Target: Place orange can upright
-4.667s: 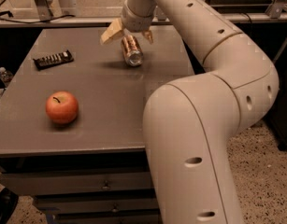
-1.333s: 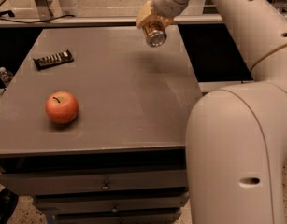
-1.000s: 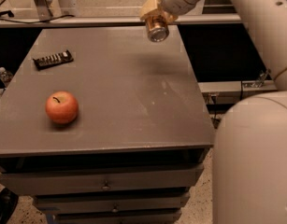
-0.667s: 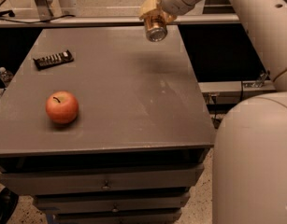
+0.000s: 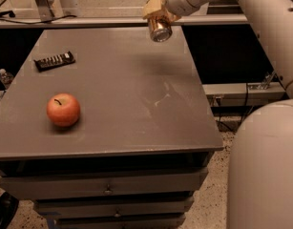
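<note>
Copper-orange, the orange can (image 5: 160, 29) hangs above the worktop's (image 5: 127, 89) one-o'clock edge, pinched in the gripper (image 5: 157, 14), one shiny end tilted toward the camera. Best turn the wrist until an end faces straight down, then lower it flat onto the worktop before releasing.

Gripper (image 5: 158, 15) holds orange can (image 5: 160, 29) (tilted) above table (image 5: 127, 85).

orange can (image 5: 159, 29) | copper-orange, silver end facing cam | tilted, airborne over table (image 5: 131, 85) far edge | pinched in gripper (image 5: 161, 15), top ctr
</note>
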`<state>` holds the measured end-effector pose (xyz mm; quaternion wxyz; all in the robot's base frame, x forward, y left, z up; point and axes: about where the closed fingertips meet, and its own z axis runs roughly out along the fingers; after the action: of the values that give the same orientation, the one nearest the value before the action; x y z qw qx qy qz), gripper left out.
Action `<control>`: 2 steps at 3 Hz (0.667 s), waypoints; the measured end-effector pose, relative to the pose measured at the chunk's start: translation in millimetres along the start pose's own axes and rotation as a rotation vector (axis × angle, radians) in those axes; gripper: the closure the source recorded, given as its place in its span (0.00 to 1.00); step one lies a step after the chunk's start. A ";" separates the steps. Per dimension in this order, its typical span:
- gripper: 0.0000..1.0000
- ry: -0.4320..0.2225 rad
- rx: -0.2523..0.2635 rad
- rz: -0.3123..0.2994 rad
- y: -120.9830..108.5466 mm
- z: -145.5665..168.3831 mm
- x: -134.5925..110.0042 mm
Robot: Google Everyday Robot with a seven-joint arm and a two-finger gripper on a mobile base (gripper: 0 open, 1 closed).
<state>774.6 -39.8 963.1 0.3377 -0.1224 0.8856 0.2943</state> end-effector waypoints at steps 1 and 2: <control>1.00 -0.121 -0.060 -0.119 6.0 -16.1 2.1; 1.00 -0.252 -0.108 -0.207 4.4 -30.6 11.4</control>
<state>748.2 -55.0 975.7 0.4677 -0.1930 0.8018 0.3181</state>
